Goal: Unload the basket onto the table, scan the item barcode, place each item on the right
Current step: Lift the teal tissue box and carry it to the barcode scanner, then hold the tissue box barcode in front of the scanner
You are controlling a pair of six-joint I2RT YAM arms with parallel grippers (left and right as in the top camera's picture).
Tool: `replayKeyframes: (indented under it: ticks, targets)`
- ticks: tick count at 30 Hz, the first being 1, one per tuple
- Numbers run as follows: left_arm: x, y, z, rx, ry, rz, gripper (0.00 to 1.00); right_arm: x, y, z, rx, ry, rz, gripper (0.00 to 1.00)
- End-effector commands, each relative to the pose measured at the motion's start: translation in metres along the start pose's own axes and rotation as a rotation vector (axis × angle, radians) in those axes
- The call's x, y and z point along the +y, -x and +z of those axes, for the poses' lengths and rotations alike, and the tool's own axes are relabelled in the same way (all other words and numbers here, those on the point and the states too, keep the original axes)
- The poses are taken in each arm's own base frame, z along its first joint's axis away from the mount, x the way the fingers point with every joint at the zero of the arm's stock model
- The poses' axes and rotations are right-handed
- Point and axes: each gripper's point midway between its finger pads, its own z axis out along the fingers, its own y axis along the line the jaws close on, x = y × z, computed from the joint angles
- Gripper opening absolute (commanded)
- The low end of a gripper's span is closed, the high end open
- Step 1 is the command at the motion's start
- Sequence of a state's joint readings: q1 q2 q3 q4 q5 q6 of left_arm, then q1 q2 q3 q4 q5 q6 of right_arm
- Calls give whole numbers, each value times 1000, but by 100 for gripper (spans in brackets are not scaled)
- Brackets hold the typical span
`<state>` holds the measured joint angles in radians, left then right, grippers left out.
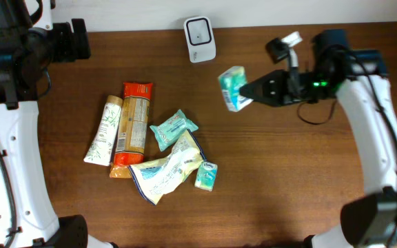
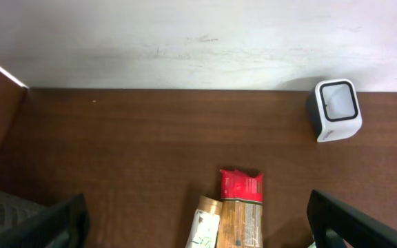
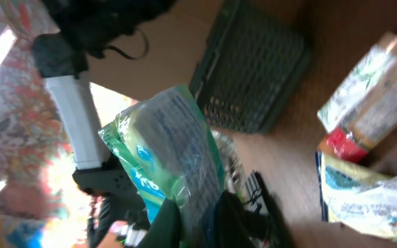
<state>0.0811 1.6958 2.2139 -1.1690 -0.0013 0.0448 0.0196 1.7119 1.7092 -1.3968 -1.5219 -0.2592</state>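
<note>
We find the right gripper (image 1: 249, 90) clamped on the teal packet (image 1: 233, 88), with the scanner (image 1: 200, 39) near, ahead-left (the left gripper (image 1: 83, 40) gapes, well apart).

A brown wooden table (image 1: 288, 179) stands against a white wall (image 2: 185, 41).

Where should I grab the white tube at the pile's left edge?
Likely its mid-body, from straight above, jaws across the narrow width: the white tube lies flat with its outer side free, but the orange packet lies close along the other.
</note>
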Motion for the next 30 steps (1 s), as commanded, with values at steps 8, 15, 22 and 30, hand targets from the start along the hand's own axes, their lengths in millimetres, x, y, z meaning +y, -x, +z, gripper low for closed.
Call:
replayKeyframes:
  ticks: [8, 15, 22, 30]
  targets:
    - [1, 5, -7, -19, 8, 12, 99, -51, 59, 16, -109, -723, -77, 4]
    - [1, 5, -7, -19, 8, 12, 99, -94, 174, 27, -323, -1443, -613, 4]
    - [1, 5, -7, -19, 7, 12, 99, -251, 234, 63, -223, -1679, -981, 4]
    - [1, 5, -7, -19, 8, 12, 99, -316, 228, 70, -166, -1705, -1028, 4]
